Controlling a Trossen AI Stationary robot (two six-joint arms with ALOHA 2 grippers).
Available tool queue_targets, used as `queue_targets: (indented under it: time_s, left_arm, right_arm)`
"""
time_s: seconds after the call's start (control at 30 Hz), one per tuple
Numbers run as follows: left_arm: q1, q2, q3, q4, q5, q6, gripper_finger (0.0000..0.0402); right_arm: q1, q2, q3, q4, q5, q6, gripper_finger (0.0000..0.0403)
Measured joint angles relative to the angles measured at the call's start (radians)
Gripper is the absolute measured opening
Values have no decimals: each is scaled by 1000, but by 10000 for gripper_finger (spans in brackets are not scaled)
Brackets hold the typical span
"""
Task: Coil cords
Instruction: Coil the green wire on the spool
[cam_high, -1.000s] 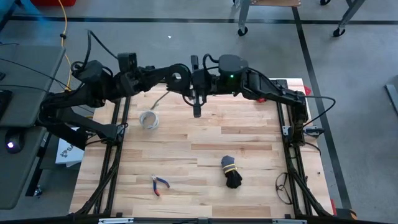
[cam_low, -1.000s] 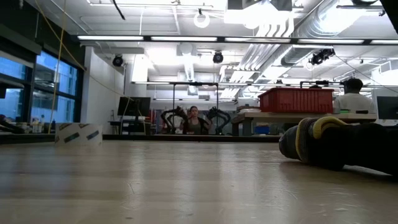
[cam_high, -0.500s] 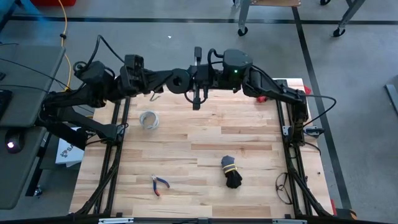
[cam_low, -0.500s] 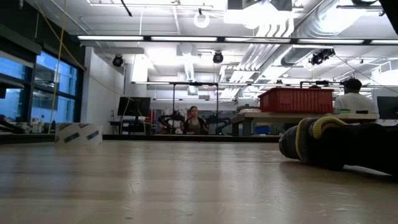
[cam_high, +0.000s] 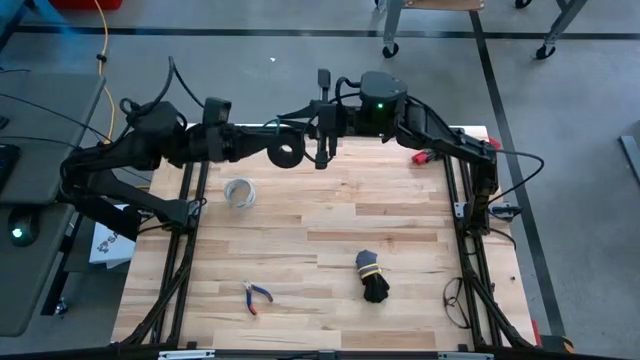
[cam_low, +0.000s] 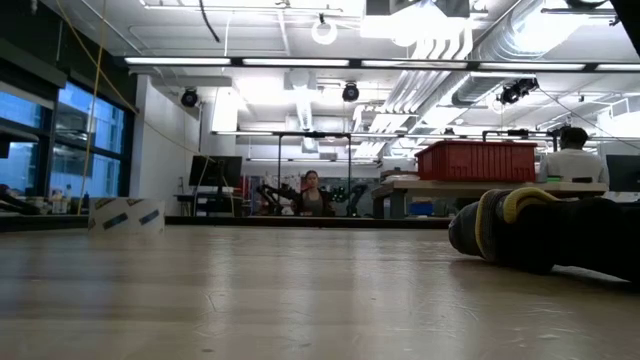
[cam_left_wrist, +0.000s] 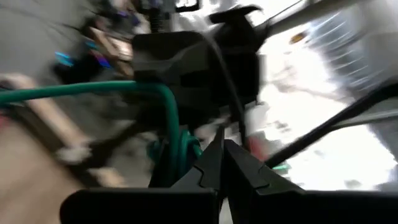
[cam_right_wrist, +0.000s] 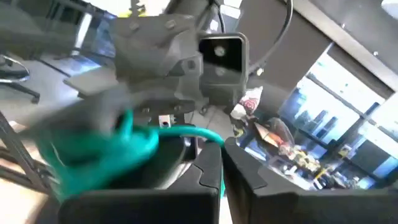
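Note:
The dark-green cord is a small round coil (cam_high: 287, 152) held above the far middle of the table, between my two grippers. It also shows in the left wrist view (cam_left_wrist: 177, 146), with a green tail (cam_left_wrist: 74, 90) running off from it. In the right wrist view it is a blurred green bunch (cam_right_wrist: 106, 152). My left gripper (cam_high: 266, 150) comes from the table's left and is shut at the coil. My right gripper (cam_high: 322, 152) comes from the right, points level, and is shut on the cord's tail. My left gripper has the coil's rim (cam_left_wrist: 186, 152) at its shut fingertips, coming level from the table's left. The fingers hide the exact place of contact. The coil hangs clear of the table. My right gripper pinches the green tail (cam_right_wrist: 208, 138) between its shut fingers, close to the coil. The fingers point level. The strand arches slack from the coil to the fingers.
A pale grey-white ring (cam_high: 239, 192) lies at the left of the table. Pliers (cam_high: 257, 296) lie near the front. A grey and black rolled glove with a yellow tie (cam_high: 373, 277) lies front right and fills the low view's right (cam_low: 540, 232). A red object (cam_high: 424, 157) lies far right.
My right gripper has risen and gone toward the table's far edge. My left gripper has come down a little and toward the table's near edge. The coil has turned, so that it now shows as an open ring from above, and it stays clear of the table.

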Motion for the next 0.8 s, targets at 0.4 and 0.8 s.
queue_targets:
  time_s: [0.4,0.8]
  left_arm:
    - [-6,-53,-5,-254,-196,469,0]
    - [-3,-50,-2,-357,-229,757,0]
  right_arm:
    - [-18,-38,6,-147,176,31,2]
    - [-43,-75,3,-344,89,251,1]
